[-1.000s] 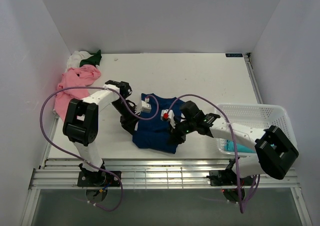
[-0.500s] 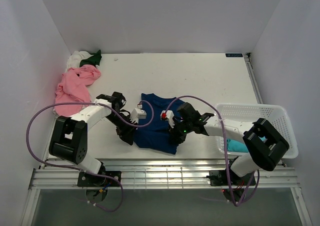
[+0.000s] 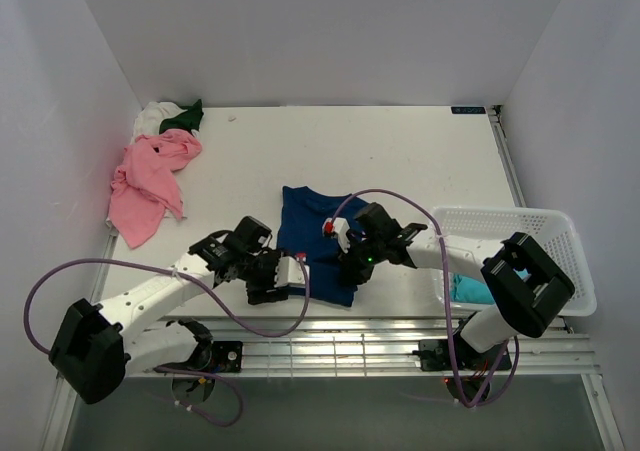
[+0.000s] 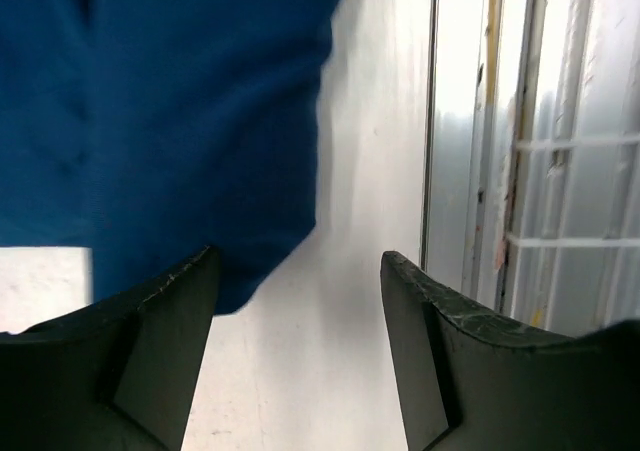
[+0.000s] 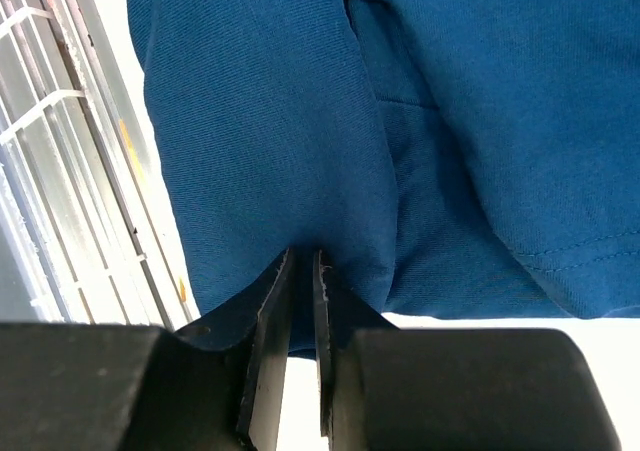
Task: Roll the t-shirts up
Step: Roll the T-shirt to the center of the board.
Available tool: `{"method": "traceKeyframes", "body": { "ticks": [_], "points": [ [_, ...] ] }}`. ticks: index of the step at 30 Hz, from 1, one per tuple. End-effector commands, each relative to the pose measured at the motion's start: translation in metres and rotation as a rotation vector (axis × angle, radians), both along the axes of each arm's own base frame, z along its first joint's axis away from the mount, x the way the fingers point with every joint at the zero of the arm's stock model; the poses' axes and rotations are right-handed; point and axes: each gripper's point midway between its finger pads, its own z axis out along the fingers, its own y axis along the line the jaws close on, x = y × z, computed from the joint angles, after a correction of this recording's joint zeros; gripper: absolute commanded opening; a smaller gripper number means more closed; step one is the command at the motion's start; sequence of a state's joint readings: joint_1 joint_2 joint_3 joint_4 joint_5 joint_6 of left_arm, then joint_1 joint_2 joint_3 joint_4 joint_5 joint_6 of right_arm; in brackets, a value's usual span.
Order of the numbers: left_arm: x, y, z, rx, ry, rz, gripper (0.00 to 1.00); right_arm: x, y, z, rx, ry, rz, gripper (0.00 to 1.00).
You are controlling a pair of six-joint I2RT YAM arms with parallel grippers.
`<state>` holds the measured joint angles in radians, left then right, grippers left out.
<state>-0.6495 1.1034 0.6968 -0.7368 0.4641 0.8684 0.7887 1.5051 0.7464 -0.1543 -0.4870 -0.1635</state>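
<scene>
Lying folded flat, navy t-shirt

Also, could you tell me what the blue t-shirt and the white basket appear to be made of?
The blue t-shirt looks like matte soft cloth, perhaps cotton: fine texture, a stitched hem and soft folds show. The white basket seems rigid moulded plastic, judging by its open mesh walls.

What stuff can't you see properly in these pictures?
- Top view: near edge of the navy blue cloth t-shirt, under the left tool and right tool.
- Top view: the teal cloth in the white plastic mesh basket, mostly behind the right arm.
- Top view: the white cloth and dark green cloth in the far corner, too small and bunched.
- Left wrist view: the shirt is blurred, cut off at the top.
</scene>
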Motion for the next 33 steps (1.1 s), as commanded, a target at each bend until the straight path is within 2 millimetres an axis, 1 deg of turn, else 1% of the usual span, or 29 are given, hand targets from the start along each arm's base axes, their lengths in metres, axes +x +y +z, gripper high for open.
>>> {"method": "traceKeyframes", "body": {
  "ticks": [1, 4, 5, 8, 9, 10, 13, 14, 16, 17, 18, 19, 20, 21, 22, 23, 24, 25, 26, 27, 28, 29, 30, 31, 32, 33],
  "points": [
    [0.030, 0.009, -0.011, 0.088, -0.210, 0.028, 0.76, 0.012, 0.005, 0.007, 0.009, -0.031, -0.017, 0.19],
    [0.042, 0.013, -0.018, 0.112, -0.271, 0.059, 0.76, 0.011, 0.004, 0.006, 0.009, -0.029, -0.016, 0.19],
    [0.045, 0.010, -0.017, 0.103, -0.291, 0.050, 0.76, 0.011, 0.004, 0.004, 0.004, -0.027, -0.014, 0.20],
    [0.037, 0.011, -0.034, 0.125, -0.255, 0.004, 0.77, 0.012, 0.002, 0.003, -0.013, -0.032, -0.010, 0.20],
    [0.035, 0.015, -0.044, 0.158, -0.227, 0.010, 0.77, 0.014, 0.002, 0.004, -0.014, -0.038, -0.011, 0.21],
    [0.039, 0.020, -0.048, 0.188, -0.232, 0.031, 0.77, 0.015, 0.002, 0.004, -0.016, -0.041, -0.010, 0.22],
    [0.044, 0.020, -0.050, 0.201, -0.229, 0.065, 0.77, 0.019, 0.000, 0.010, -0.029, -0.070, -0.009, 0.28],
    [0.043, 0.018, -0.049, 0.193, -0.226, 0.059, 0.77, 0.019, 0.000, 0.013, -0.034, -0.073, -0.003, 0.36],
    [0.041, 0.015, -0.048, 0.177, -0.223, 0.051, 0.77, 0.025, 0.002, 0.031, -0.040, -0.103, 0.000, 0.44],
    [0.040, 0.015, -0.048, 0.173, -0.218, 0.048, 0.76, 0.027, 0.003, 0.046, -0.019, -0.134, 0.004, 0.49],
    [0.040, 0.016, -0.048, 0.172, -0.219, 0.051, 0.76, 0.028, 0.002, 0.053, -0.015, -0.168, 0.011, 0.51],
    [0.039, 0.017, -0.049, 0.177, -0.217, 0.050, 0.75, 0.026, 0.001, 0.056, -0.012, -0.193, 0.022, 0.53],
    [0.039, 0.017, -0.049, 0.177, -0.220, 0.053, 0.73, 0.021, 0.000, 0.065, 0.006, -0.231, 0.041, 0.56],
    [0.038, 0.018, -0.049, 0.178, -0.217, 0.055, 0.71, 0.014, -0.007, 0.055, -0.012, -0.254, 0.069, 0.59],
    [0.038, 0.018, -0.049, 0.177, -0.215, 0.059, 0.69, 0.004, -0.008, 0.052, -0.013, -0.269, 0.101, 0.61],
    [0.038, 0.017, -0.049, 0.172, -0.213, 0.062, 0.62, -0.002, -0.009, 0.053, -0.002, -0.290, 0.118, 0.61],
    [0.038, 0.017, -0.048, 0.167, -0.209, 0.065, 0.58, -0.007, -0.011, 0.049, -0.005, -0.306, 0.132, 0.62],
    [0.037, 0.015, -0.048, 0.160, -0.201, 0.075, 0.53, -0.020, -0.010, 0.039, -0.005, -0.317, 0.169, 0.62],
    [0.038, 0.013, -0.045, 0.151, -0.201, 0.080, 0.44, -0.024, -0.009, 0.041, 0.013, -0.342, 0.180, 0.62],
    [0.038, 0.012, -0.044, 0.144, -0.197, 0.085, 0.40, -0.026, -0.009, 0.037, 0.008, -0.369, 0.182, 0.63],
    [0.037, 0.012, -0.044, 0.140, -0.186, 0.096, 0.36, -0.036, -0.005, 0.030, 0.021, -0.397, 0.213, 0.63],
    [0.037, 0.011, -0.043, 0.134, -0.186, 0.098, 0.30, -0.038, -0.003, 0.031, 0.034, -0.426, 0.215, 0.64],
    [0.036, 0.010, -0.041, 0.127, -0.185, 0.097, 0.27, -0.033, -0.003, 0.029, 0.018, -0.466, 0.193, 0.64],
    [0.035, 0.011, -0.041, 0.127, -0.187, 0.092, 0.22, -0.034, 0.002, 0.029, 0.030, -0.504, 0.193, 0.65],
    [0.035, 0.011, -0.041, 0.128, -0.190, 0.087, 0.14, -0.022, -0.001, 0.026, -0.017, -0.550, 0.148, 0.65],
    [0.035, 0.011, -0.038, 0.123, -0.201, 0.084, 0.00, -0.017, 0.000, 0.026, -0.033, -0.569, 0.126, 0.65]
  ]
}}
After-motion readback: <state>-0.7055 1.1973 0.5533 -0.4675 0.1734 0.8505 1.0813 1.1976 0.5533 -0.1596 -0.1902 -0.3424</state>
